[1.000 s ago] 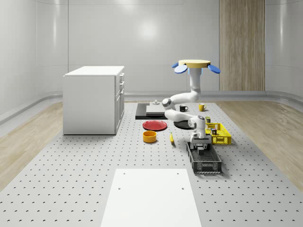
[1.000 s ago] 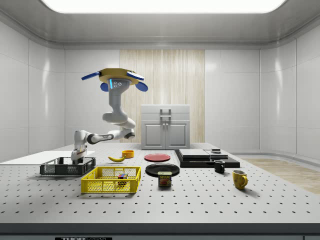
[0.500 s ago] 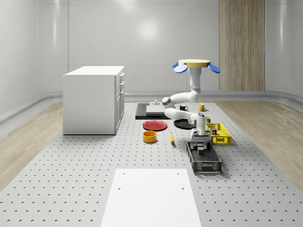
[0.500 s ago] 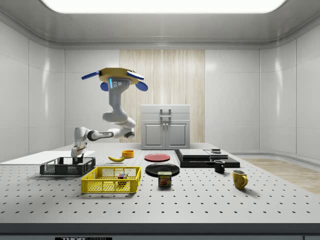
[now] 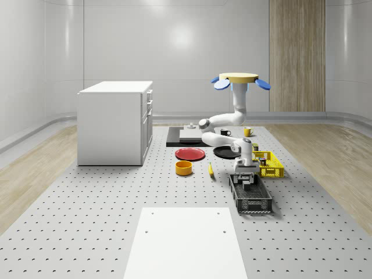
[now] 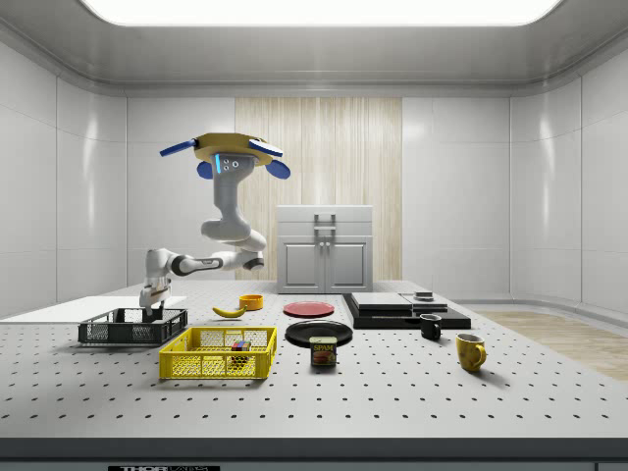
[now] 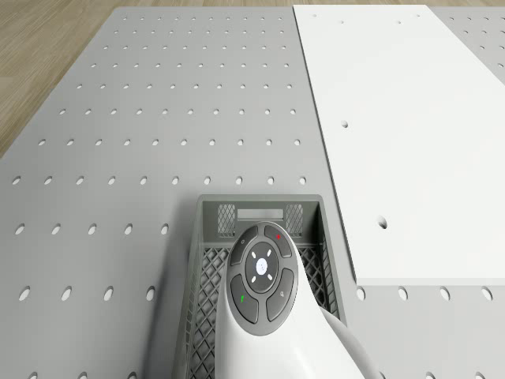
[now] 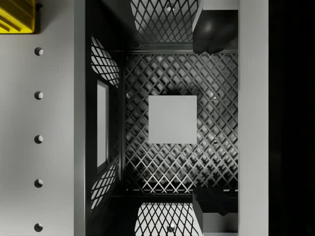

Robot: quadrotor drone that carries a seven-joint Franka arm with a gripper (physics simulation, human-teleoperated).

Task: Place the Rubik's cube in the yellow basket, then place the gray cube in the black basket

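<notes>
The gray cube (image 8: 172, 119) lies flat on the mesh floor of the black basket (image 8: 110, 123), apart from both fingers. My gripper (image 8: 216, 120) hangs open just above that basket (image 5: 251, 196), at its far end, with one finger (image 8: 216, 34) on each side and nothing between them. In the side view the gripper (image 6: 152, 312) reaches down into the black basket (image 6: 132, 327). The Rubik's cube (image 6: 238, 346) sits inside the yellow basket (image 6: 218, 353), which stands beside the black one (image 5: 268, 164). The drone (image 5: 240, 78) hovers high over the table's far part, with its arm stretched down toward the basket.
A red plate (image 5: 190, 154), an orange bowl (image 5: 183, 168), a banana (image 5: 210, 169) and a black plate (image 5: 224, 152) lie near the baskets. A white cabinet (image 5: 115, 122) stands at the whole-scene view's left. A white panel (image 5: 186, 241) covers the table's near part. A can (image 6: 323, 351) and a yellow mug (image 6: 470, 351) stand near the side view's front.
The gripper has lifted a little above the black basket over the last second. The drone has stayed in place.
</notes>
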